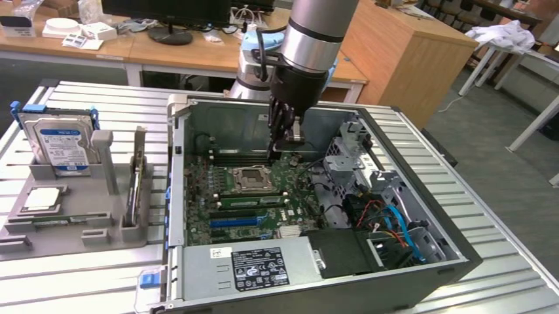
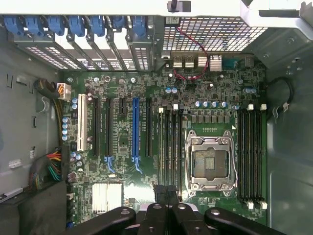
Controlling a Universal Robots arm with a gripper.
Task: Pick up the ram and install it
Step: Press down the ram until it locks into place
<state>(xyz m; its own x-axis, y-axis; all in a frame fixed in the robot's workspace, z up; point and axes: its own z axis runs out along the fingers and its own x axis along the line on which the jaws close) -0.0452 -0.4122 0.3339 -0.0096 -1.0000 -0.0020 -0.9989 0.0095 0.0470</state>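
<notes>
The robot arm (image 1: 310, 39) comes straight down from 12 o'clock in the exterior view and reaches into the open computer case (image 1: 454, 261). Its gripper (image 1: 284, 140) points down at the motherboard (image 1: 288, 173). It hangs near the middle of the board, at about 1 o'clock from the square CPU socket (image 1: 249, 176).

The two black fingers (image 2: 161, 196) are pressed together with no gap. I can see nothing held between them. In the wrist view their tips sit over the end of a row of long black memory slots (image 2: 168, 147) beside the socket.

At 6 o'clock from the socket in the exterior view, a long thin green stick lies in the slots. It looks like the ram (image 1: 253, 201), but it is small and hard to be sure of. The gripper is clear of it, and they do not touch.

The arm hides part of the back wall of the case. The top of the arm is cut off by the picture's edge.

At 9 o'clock from the case a grey tray (image 1: 65, 229) holds a blue and silver hard drive (image 1: 59, 144) standing up. A thin upright piece (image 1: 137, 183) stands in the tray too, and I cannot make out what it is.
</notes>
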